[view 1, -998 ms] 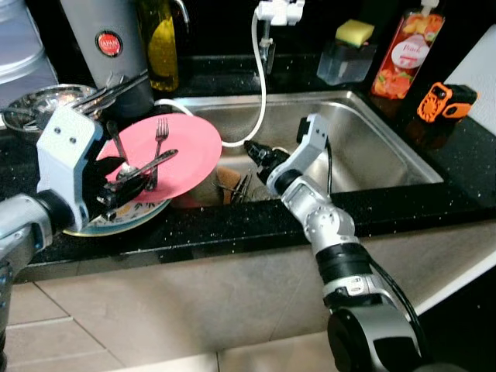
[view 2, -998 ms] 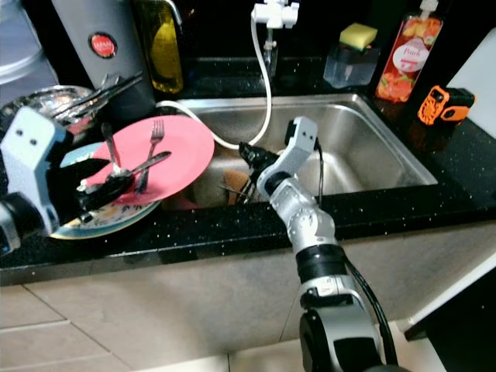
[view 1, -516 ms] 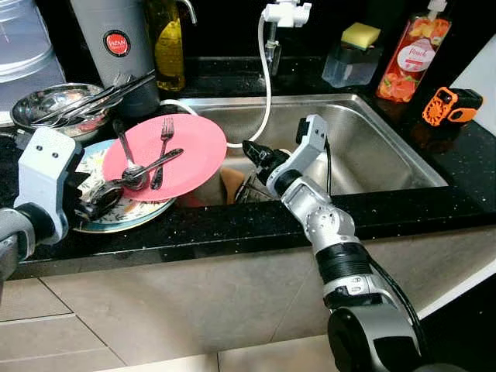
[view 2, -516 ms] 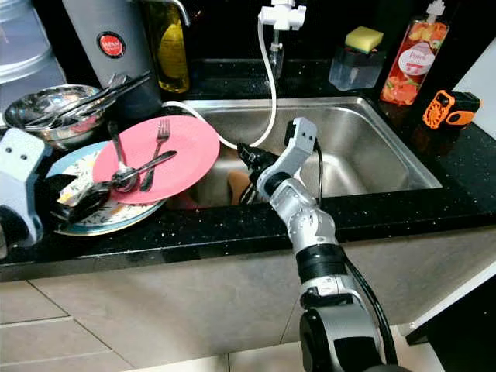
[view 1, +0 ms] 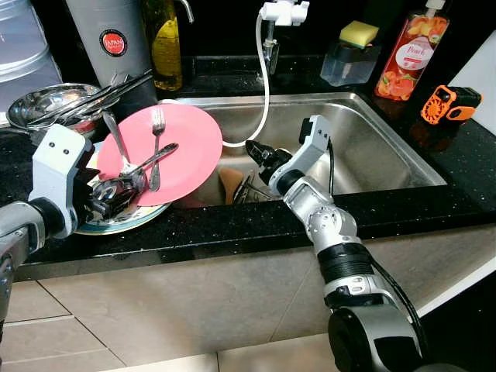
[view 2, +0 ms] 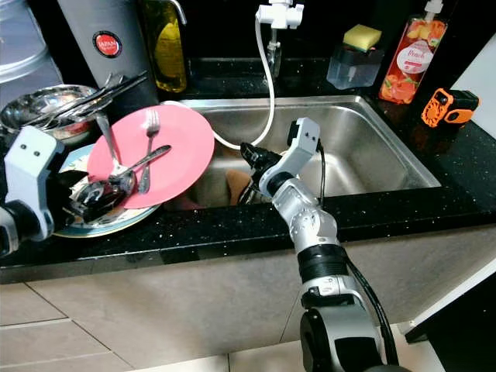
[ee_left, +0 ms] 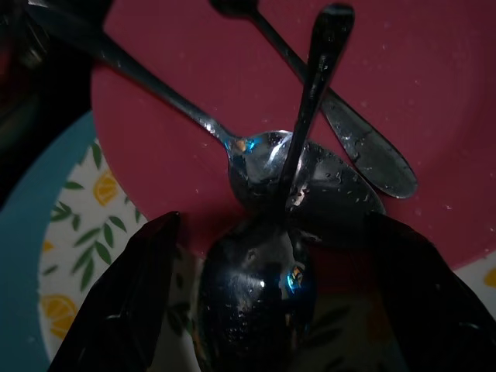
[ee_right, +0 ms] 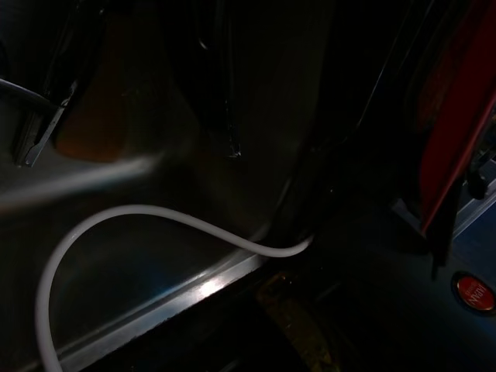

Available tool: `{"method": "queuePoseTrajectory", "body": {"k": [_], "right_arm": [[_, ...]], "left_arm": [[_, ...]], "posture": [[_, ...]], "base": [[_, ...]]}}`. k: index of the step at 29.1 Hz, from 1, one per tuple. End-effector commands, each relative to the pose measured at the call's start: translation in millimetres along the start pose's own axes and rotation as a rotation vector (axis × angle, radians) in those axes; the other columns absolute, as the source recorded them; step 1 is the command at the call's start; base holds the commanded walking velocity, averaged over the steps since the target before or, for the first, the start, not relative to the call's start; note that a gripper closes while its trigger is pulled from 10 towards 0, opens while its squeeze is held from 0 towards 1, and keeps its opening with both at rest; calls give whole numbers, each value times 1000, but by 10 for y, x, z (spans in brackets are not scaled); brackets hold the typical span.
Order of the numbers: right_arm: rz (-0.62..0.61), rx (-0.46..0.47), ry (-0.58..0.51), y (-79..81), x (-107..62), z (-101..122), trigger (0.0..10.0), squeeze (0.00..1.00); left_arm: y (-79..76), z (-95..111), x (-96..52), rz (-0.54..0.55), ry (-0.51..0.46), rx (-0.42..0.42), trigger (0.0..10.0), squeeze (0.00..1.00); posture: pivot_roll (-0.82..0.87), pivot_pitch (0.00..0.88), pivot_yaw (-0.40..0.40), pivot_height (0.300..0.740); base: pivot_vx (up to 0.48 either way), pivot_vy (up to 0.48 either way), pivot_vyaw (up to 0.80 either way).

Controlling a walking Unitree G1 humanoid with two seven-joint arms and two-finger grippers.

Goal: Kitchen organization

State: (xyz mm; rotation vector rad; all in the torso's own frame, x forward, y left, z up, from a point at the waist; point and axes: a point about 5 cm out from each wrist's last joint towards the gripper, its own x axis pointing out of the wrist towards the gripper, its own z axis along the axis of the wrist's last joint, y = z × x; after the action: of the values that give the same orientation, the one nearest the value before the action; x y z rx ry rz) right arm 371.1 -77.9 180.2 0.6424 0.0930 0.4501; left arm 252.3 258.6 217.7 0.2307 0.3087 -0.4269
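At the left of the left eye view, the left gripper (view 1: 108, 195) hovers low over the stacked plates on the black counter (view 1: 232, 225), its fingers (ee_left: 124, 310) spread wide on either side of a spoon bowl (ee_left: 256, 298) that lies at the near edge of the pink plate (view 1: 190, 143). That plate rests tilted on a patterned plate (view 1: 124, 221) and juts over the rim of the sink (view 1: 372, 147); it carries a fork (view 1: 157, 147) and two spoons whose handles cross. The step in hand looks like picking one spoon from this pile. To do it well, the gripper should settle squarely over the single bowl between its fingers, close slowly, and lift straight up so the crossed handles slide free without dragging the pink plate toward the sink. The overlapping spoon (ee_left: 260, 159) could come along or clatter. At the frame's centre the right gripper (view 1: 256, 151) reaches over the sink near a white hose (view 1: 262, 93); I cannot tell how its fingers are set.
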Motion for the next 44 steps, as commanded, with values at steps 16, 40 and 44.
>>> {"method": "queuePoseTrajectory", "body": {"k": [16, 40, 44], "right_arm": [[-7, 0, -8, -20, -9, 38, 10000, 0], [631, 406, -146, 964, -236, 433, 10000, 0], [634, 388, -114, 1017, -234, 368, 10000, 0]], "left_arm": [[-63, 79, -82, -41, -76, 0, 588, 0], [-251, 746, 247, -112, -399, 158, 10000, 0], [-272, 759, 286, -122, -403, 165, 10000, 0]], "posture": [[314, 0, -61, 740], [286, 0, -55, 740], [283, 0, -54, 740]], "base": [[0, 0, 0], [0, 0, 0], [0, 0, 0]]}}
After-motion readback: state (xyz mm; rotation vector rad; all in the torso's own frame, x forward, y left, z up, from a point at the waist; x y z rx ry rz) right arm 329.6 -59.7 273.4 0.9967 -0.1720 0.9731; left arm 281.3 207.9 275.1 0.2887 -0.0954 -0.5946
